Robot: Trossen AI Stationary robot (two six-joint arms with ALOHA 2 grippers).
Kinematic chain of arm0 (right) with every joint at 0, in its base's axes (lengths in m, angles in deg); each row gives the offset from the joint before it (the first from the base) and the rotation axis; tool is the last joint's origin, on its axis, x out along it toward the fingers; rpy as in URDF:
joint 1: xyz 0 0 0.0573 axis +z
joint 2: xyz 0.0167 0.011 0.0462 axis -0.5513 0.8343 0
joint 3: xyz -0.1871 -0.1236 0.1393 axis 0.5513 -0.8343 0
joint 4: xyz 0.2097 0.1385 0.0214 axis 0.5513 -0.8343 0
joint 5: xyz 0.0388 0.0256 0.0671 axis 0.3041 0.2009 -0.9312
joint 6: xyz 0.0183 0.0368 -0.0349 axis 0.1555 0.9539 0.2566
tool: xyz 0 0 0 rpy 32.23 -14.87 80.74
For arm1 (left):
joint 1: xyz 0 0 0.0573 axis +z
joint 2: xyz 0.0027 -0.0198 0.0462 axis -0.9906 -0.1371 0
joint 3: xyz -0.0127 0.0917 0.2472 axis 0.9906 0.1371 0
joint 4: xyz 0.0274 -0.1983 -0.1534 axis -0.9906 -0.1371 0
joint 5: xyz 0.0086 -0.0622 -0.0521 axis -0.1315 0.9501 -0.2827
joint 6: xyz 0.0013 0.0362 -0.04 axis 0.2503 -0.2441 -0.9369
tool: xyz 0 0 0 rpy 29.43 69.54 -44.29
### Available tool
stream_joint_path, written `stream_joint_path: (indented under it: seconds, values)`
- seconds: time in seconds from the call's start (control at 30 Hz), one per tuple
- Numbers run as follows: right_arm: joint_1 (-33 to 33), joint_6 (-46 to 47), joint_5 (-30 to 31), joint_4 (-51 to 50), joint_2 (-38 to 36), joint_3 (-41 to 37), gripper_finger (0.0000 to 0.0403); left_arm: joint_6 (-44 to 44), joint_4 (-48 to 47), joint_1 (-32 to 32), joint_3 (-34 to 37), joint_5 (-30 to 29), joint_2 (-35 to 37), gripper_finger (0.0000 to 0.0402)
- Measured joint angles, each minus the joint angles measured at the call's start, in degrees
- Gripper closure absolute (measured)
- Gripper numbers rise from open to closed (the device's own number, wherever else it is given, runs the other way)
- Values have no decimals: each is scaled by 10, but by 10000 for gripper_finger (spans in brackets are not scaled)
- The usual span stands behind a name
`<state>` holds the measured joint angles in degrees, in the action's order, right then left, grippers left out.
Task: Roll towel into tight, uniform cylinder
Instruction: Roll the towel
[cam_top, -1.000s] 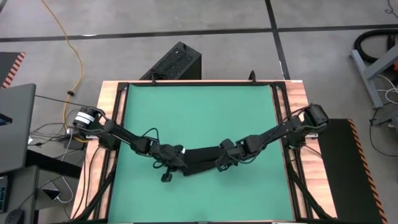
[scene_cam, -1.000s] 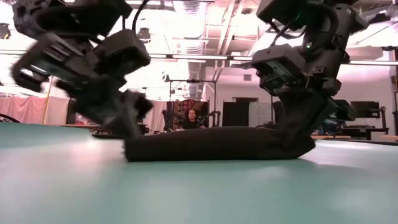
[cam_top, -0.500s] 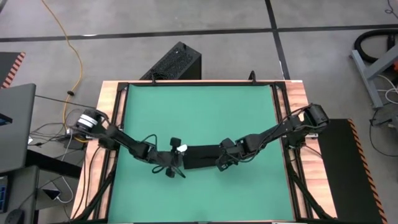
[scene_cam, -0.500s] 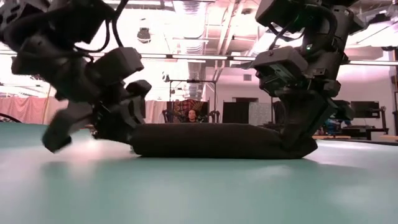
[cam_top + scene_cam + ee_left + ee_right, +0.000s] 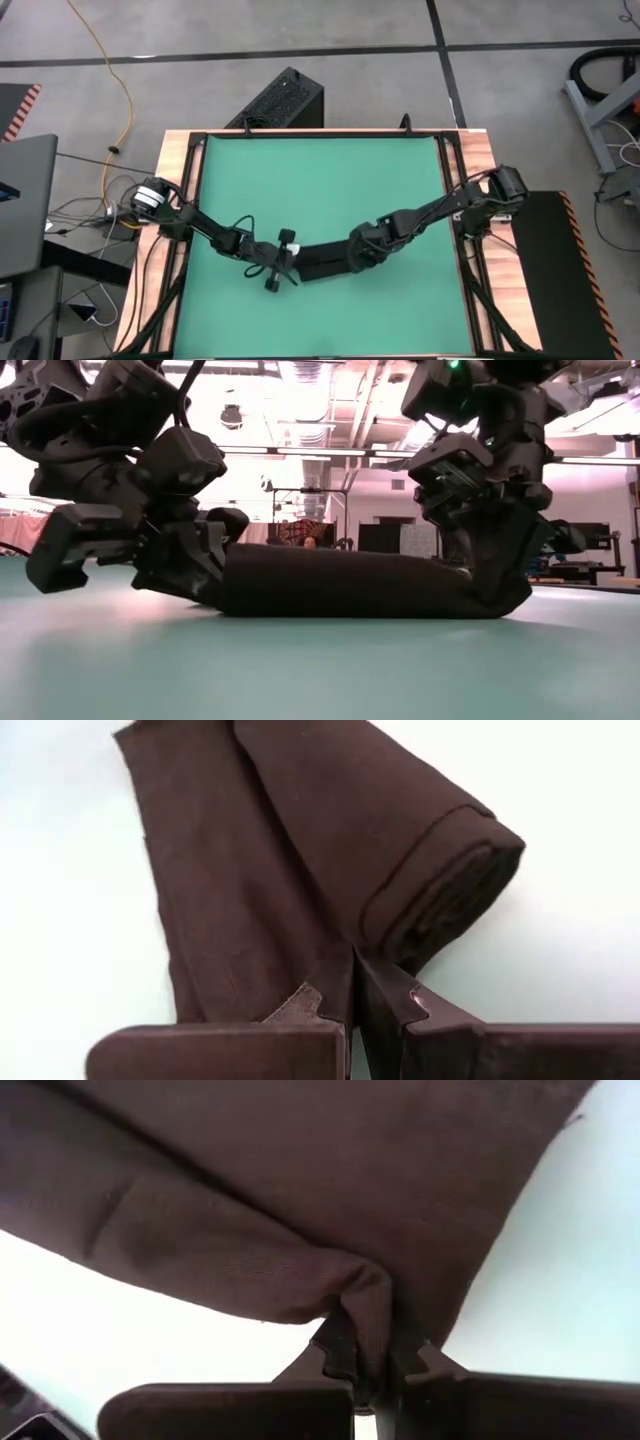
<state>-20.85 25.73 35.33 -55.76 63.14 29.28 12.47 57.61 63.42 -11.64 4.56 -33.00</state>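
The towel [image 5: 322, 260] is a dark, soft cloth rolled partway into a low, thick cylinder lying across the lower middle of the green mat [image 5: 320, 180] in the high view. In the low view it reads as a long rounded roll [image 5: 345, 582] flat on the mat. The left wrist view shows the rolled end with its layered edge and a flat flap spread beside it.

At the roll's left end, the left gripper [image 5: 283, 258] sits low on the mat, its arm reaching in from the table's left edge; its fingers [image 5: 385, 1005] are pressed together with nothing pinched between them.

At the roll's right end, the right gripper [image 5: 355, 252] comes in from the right edge, angled down; its fingers [image 5: 345, 1350] are nearly closed, clamping a bunched pleat of towel.
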Motion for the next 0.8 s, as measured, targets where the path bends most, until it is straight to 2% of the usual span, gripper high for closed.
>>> stream_joint_path:
  seconds: [0.27, 0.43, 0.6, 0.7, 0.8]
  values:
    - [-45, -7, -86, 18, 0, 0, 384, -15, -18, -7, -1, 20, 1, 401]
    - [-66, -12, -103, 16, 0, 0, 384, -13, -28, -13, 0, 26, 13, 401]
    - [-88, -14, -119, 2, 0, 0, 384, -10, -65, -26, 2, 30, 68, 402]
    - [-95, -14, -126, -1, 0, -2, 384, -10, -118, -39, 2, -2, 114, 402]
    - [-90, -20, -109, 8, -1, -1, 384, -10, -156, -54, 2, -64, 153, 401]
